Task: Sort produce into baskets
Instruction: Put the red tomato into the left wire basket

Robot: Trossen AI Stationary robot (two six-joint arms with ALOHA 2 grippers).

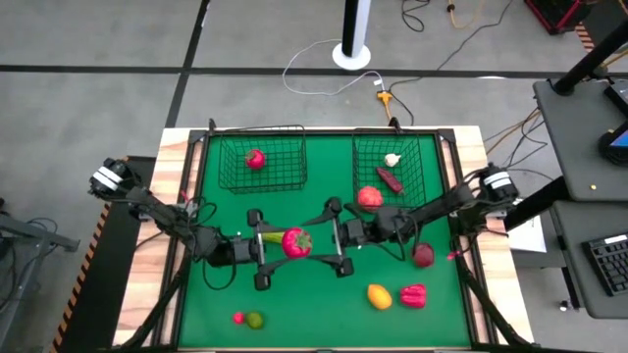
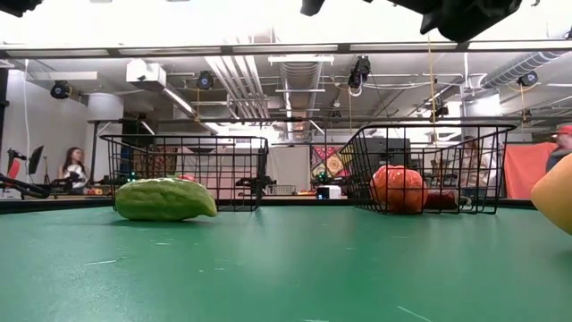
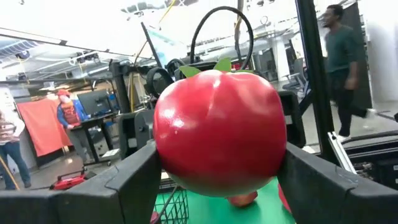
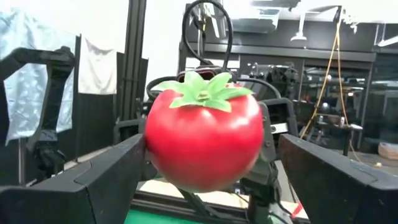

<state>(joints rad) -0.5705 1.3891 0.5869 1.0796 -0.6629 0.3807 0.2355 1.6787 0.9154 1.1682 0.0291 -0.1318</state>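
A glossy red toy tomato with a green leafy cap [image 3: 219, 132] fills both wrist views, pinched in the left gripper [image 1: 263, 247], whose fingers [image 3: 127, 186] press its flanks above the middle of the green table [image 1: 324, 314]. The right gripper [image 1: 340, 240] faces it from the right, its fingers [image 4: 106, 177] spread wide to either side of the tomato and apparently not touching it. This looks like a handover. Next, the right fingers would need to close before the left lets go, then carry it to one of the two black wire-mesh baskets [image 1: 260, 162] at the far edge, already holding some produce.
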